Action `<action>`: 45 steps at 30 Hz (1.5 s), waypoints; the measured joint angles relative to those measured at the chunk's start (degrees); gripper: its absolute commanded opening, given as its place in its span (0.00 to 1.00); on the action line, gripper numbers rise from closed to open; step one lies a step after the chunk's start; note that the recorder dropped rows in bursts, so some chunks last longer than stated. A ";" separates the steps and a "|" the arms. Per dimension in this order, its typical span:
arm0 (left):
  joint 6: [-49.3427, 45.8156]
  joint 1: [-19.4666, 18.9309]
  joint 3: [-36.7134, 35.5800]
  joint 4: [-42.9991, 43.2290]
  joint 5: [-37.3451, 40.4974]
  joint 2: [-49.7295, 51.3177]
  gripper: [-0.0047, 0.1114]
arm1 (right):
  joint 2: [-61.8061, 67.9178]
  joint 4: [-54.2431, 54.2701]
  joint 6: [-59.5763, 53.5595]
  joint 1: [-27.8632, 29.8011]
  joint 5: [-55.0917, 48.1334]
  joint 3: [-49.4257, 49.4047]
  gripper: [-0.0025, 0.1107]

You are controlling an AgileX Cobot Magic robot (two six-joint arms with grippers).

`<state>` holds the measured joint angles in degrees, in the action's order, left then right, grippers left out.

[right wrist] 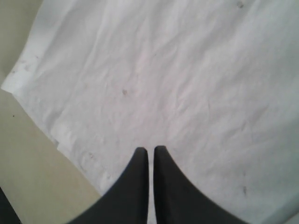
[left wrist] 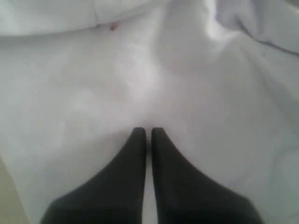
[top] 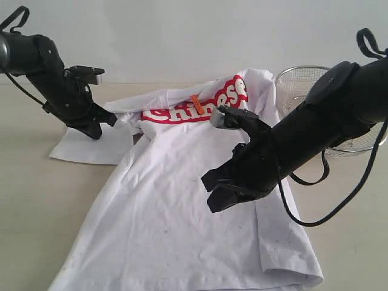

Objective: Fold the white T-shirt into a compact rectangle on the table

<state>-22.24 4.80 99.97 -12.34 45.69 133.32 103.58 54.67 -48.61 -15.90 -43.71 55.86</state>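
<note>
Fingers [left wrist: 126,177] of the left gripper [top: 95,130] are shown pressed together in the left wrist view, with only a thin slit left between them. No cloth is seen caught in that slit. In the exterior view this gripper is held at the far left, its tip on or just above the spread sleeve [top: 91,148] of the white T-shirt [top: 170,206]; contact cannot be settled.

The shirt is laid wrinkled on the table [top: 36,206], stretched from the far middle towards the near edge. Its edge on the right of that view is folded over in a long strip. Red lettering [top: 233,94] is shown across the far end, and a small orange tag [top: 195,104] is seen against it.

Further right, the right gripper [top: 217,201] is held over the body of the shirt, seemingly clear of the cloth. Its fingers [right wrist: 131,186] are closed against each other with nothing between them. In the right wrist view, plain white fabric is seen beyond the tips, with the hem [right wrist: 70,142] and bare table beside it.

At the far right a wire-mesh basket [top: 297,85] is set on the table, just beside the shirt and partly hidden by the right arm.
</note>
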 measured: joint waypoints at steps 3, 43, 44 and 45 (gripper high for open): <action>0.00 -1.86 0.65 0.00 -0.49 0.00 0.08 | 0.00 0.00 0.00 0.00 0.00 0.00 0.02; -1.46 -0.34 13.50 2.54 13.57 4.92 0.08 | 0.00 0.00 -0.41 0.00 3.24 0.00 0.02; -1.37 -0.28 13.50 2.54 13.57 5.14 0.08 | 0.00 0.00 -0.41 0.00 3.24 0.00 0.02; -1.23 -0.18 13.50 2.54 13.57 5.19 0.08 | 0.00 0.00 -0.41 0.00 3.24 0.00 0.02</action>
<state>-23.47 4.62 113.47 -9.80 59.26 138.50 103.58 54.67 -49.01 -15.90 -40.47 55.86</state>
